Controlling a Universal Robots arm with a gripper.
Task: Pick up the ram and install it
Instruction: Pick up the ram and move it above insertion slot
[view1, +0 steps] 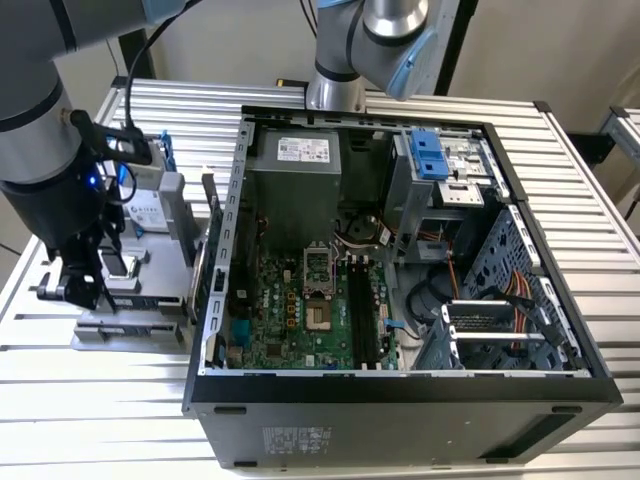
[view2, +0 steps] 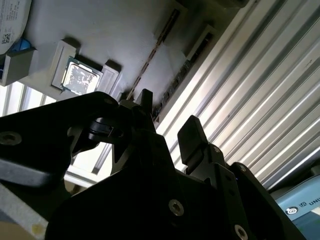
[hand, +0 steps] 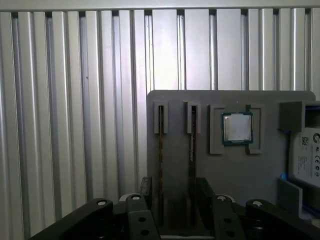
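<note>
Pickup stage, judged from the layout: nothing lifted yet, install not begun. Gripper hanging over the grey fixture plate, jaws parted wide and holding nothing, both fingers clear of the parts below. Ram standing on its long edge in the slot nearest the plate's side edge, farthest from the hard drive. Second stick in the neighbouring slot just beside it, parallel. Processor chip in its own recess between the sticks and the drive. Past the jaws in the first wrist view, both sticks within the open gap, target stick not yet distinguishable. Same pair in the second wrist view as thin edges running away beyond the fingertips. In the exterior view, plate lying on the slatted table near the table's edge at the exterior view's left, just beside the open computer case. Memory slots on the green motherboard apparently vacant. Grasp likely to call for centring on a single stick, jaws square to its flat faces, enough clearance to miss the neighbour, and a straight pull along the slot to avoid binding or flexing the thin board.
</note>
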